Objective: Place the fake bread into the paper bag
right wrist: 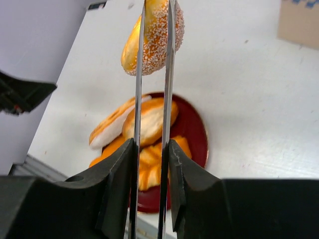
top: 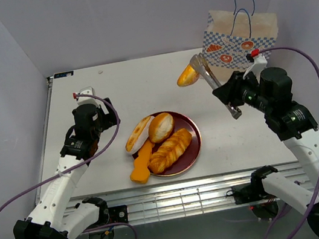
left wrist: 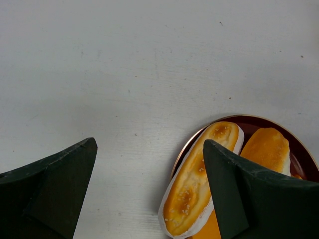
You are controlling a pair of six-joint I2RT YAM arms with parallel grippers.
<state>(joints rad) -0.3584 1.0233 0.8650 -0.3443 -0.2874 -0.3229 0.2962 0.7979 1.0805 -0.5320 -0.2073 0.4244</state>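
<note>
One seeded bread (top: 188, 76) hangs mid-carry in tongs (top: 209, 77) that the right gripper (top: 227, 93) squeezes, near the paper bag (top: 237, 36), so next it probably needs lifting over the bag's mouth; left gripper (left wrist: 149, 144) idles wide open.

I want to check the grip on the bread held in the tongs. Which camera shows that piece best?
The right wrist view: the seeded bread sits large at the top, pinched between the tongs. The top view shows it small, near the paper bag. The left wrist view misses it.

Golden-brown bread (top: 169, 150), dark red plate (top: 193, 129), blue-checkered cream bag (top: 237, 34)
</note>
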